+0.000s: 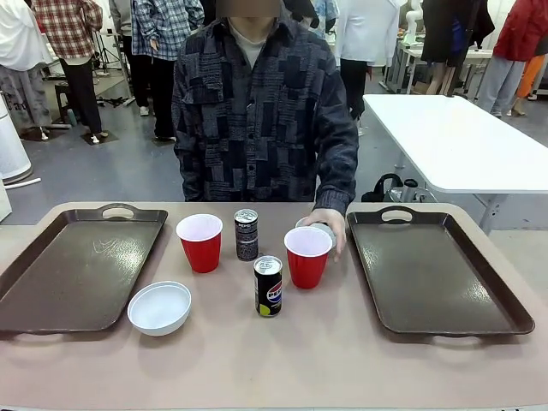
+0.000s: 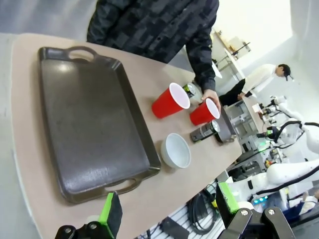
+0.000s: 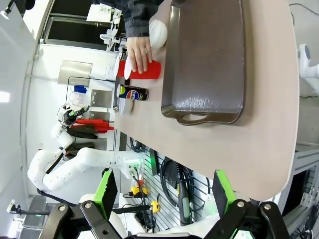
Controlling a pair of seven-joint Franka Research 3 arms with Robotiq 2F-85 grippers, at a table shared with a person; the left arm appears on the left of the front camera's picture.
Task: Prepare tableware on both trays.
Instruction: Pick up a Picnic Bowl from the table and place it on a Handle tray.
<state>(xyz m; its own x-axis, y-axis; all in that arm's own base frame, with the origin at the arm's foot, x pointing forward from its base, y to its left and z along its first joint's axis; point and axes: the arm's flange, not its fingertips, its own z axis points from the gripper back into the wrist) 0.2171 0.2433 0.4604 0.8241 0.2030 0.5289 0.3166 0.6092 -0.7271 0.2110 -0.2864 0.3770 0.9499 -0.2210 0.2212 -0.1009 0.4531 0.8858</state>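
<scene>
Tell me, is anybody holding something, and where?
Left gripper and right gripper hold nothing. The person's hand touches one red cup at its far side; grip unclear.

"Pepsi" and its round logo stand on the dark can (image 1: 268,289) at lower middle of the front view; the other can (image 1: 247,235) just above it carries print too small to read
</scene>
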